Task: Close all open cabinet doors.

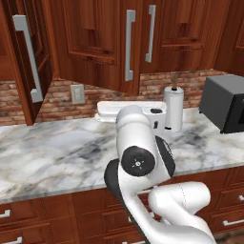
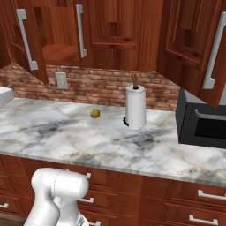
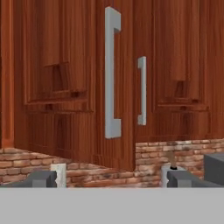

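Observation:
A tall reddish-brown cabinet door [image 1: 95, 38] stands swung out over the counter, its long silver bar handle [image 1: 129, 45] on its right edge. In the hand view that door [image 3: 65, 65] and its handle [image 3: 111, 74] are straight ahead and close. Just to its right, another door [image 3: 179, 65] with its handle [image 3: 141, 89] lies flat and closed. At far left a door [image 1: 45, 43] hangs wide open. Another open door [image 2: 190, 39] juts out above the microwave. My gripper [image 3: 111, 179] is open and holds nothing. It sits below the swung-out door's handle.
A marble counter [image 1: 57, 147] runs across below the cabinets, with drawers under it. On it stand a paper towel roll [image 2: 135, 108], a black microwave [image 2: 201, 126] and a small yellowish object [image 2: 95, 113]. A wall outlet [image 1: 77, 94] sits in the brick backsplash.

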